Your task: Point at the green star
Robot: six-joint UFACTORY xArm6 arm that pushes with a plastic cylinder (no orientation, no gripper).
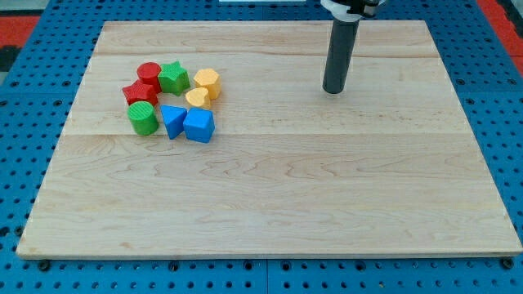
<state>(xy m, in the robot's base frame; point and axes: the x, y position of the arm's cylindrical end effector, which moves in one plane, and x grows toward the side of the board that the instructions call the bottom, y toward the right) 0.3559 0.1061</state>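
Observation:
The green star (173, 77) lies in a tight cluster of blocks at the view's upper left of the wooden board (270, 204). A red cylinder (149, 73) touches its left side and a red star (140, 91) lies just below that. A green cylinder (143, 118) stands at the cluster's lower left. A blue triangle (172, 121) and a blue cube (198, 126) lie at the bottom. A yellow hexagon (207, 82) and a yellow heart (197, 99) lie on the right. My tip (333, 90) rests on the board far to the right of the cluster, touching no block.
The board lies on a blue pegboard surface (33, 98) that surrounds it on all sides. The arm's white mount (351, 6) shows at the view's top above the rod.

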